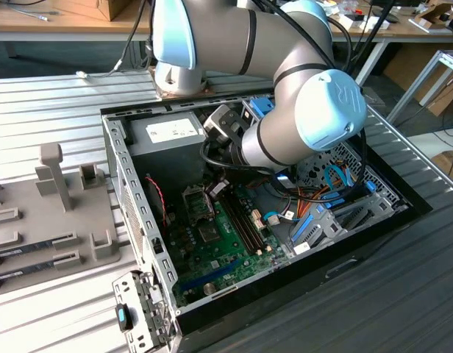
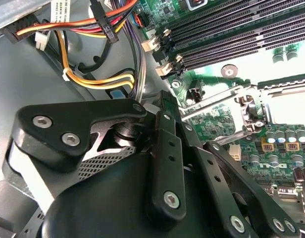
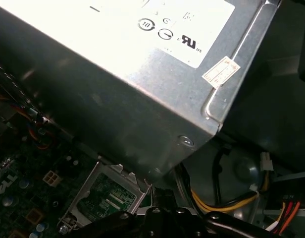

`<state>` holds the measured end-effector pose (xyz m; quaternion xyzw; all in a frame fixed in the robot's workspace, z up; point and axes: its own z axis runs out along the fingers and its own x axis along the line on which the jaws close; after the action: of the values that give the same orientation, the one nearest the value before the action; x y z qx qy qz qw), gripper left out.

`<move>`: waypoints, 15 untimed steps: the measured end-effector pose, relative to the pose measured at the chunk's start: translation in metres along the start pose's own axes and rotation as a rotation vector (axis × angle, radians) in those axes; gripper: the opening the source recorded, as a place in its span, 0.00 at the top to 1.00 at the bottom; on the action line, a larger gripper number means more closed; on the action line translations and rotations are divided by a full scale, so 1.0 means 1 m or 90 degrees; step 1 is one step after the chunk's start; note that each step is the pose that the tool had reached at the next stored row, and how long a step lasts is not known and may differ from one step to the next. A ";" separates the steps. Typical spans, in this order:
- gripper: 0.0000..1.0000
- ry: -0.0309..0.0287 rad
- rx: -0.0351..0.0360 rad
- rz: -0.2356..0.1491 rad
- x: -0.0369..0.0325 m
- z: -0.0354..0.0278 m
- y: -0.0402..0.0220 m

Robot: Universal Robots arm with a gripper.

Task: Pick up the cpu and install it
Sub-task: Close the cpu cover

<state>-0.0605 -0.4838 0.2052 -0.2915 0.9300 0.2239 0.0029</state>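
Note:
My gripper [image 1: 215, 184] hangs inside the open computer case [image 1: 131, 198], just above the motherboard's metal cpu socket [image 1: 198, 204], with the arm's wrist covering most of it. In the second wrist view its black linkage [image 2: 162, 163] sits beside the socket frame [image 2: 251, 106] and its thin lever. In the first wrist view the linkage [image 3: 162, 220] lies next to the socket frame [image 3: 105, 196], which shows a green patch in its window. The cpu is hidden from me.
The grey power supply [image 1: 168, 136] [image 3: 142, 74] stands close behind the socket. Memory slots [image 1: 245, 220] [image 2: 231, 34] and coloured cables [image 2: 93, 74] flank it. A dark soldered chip [image 1: 209, 234] lies nearer. A grey fixture tray [image 1: 57, 213] sits at the exterior view's left.

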 end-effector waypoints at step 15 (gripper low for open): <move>0.89 -0.0015 -0.0057 0.000 0.0025 0.0065 -0.0021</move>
<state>-0.0622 -0.4840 0.1981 -0.2910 0.9290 0.2284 0.0027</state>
